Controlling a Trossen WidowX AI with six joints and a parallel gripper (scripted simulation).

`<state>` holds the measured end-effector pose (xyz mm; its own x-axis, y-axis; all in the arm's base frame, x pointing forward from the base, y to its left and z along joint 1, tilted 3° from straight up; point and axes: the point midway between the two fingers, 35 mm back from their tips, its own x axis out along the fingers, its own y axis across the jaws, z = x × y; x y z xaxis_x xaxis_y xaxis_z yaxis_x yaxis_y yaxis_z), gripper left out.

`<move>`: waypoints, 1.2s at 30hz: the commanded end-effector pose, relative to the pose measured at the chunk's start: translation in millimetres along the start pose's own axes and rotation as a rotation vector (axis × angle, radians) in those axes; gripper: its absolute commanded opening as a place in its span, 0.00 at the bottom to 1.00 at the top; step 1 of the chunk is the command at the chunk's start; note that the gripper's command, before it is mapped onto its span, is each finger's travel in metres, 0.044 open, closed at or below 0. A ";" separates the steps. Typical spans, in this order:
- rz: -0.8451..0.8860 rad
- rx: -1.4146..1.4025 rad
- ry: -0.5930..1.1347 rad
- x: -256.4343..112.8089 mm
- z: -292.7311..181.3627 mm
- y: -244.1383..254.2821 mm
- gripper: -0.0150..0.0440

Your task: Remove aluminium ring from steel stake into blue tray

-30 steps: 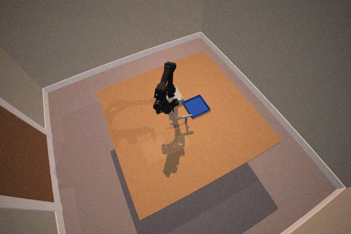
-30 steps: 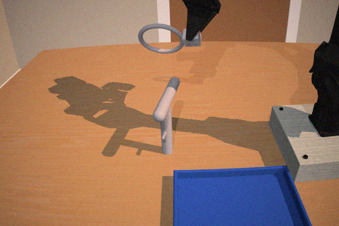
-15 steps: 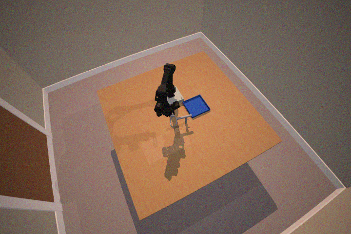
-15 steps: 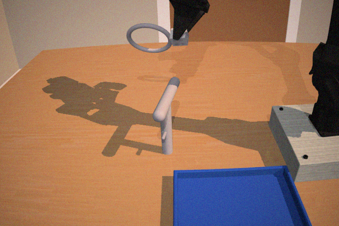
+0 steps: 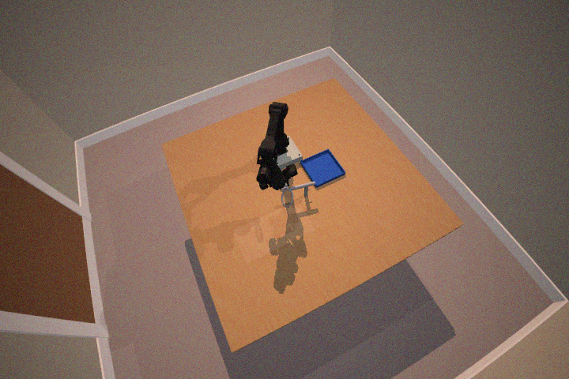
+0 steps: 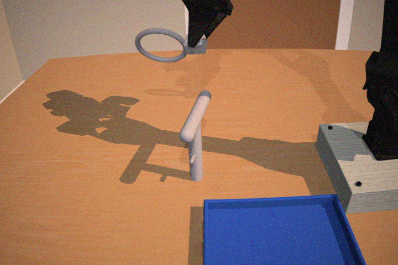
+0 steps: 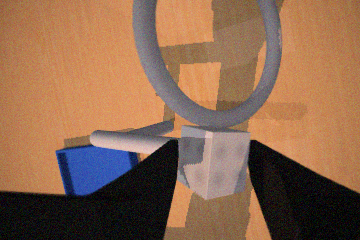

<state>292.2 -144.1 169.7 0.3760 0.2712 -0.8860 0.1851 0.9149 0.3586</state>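
The aluminium ring (image 5: 287, 205) (image 6: 165, 59) (image 7: 218, 118) is off the stake, in the air, higher than the cross-bar (image 5: 303, 185) (image 6: 195, 117) (image 7: 123, 140). My gripper (image 6: 196, 45) (image 7: 211, 147) is shut on the ring's block-like tab (image 6: 198, 49) (image 7: 225, 165), with a finger on each side. The ring sticks out ahead of the fingertips, slightly tilted in the exterior view. The steel post (image 6: 196, 165) stands upright with nothing around its foot. The blue tray (image 5: 323, 167) (image 6: 268, 231) (image 7: 98, 170) is empty where it shows. In the wrist view, the left finger partly hides it.
A short peg (image 6: 192, 158) sticks out of the post below the cross-bar. The pale base block (image 5: 290, 157) (image 6: 381, 200) of the arm stands beside the tray. The stake stands near the tray's corner. Arm shadows fall across the wooden table (image 5: 361, 223) (image 6: 80, 224).
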 end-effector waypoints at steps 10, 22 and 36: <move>-0.003 -0.003 -0.004 6.2 17.1 1.2 0.25; -0.019 -0.239 -0.045 5.3 8.9 12.5 0.25; -0.051 -0.554 -0.098 5.4 -3.3 26.5 0.25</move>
<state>298.5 -122.3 172.1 0.4503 0.2296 -0.8628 -0.2198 0.9651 0.1421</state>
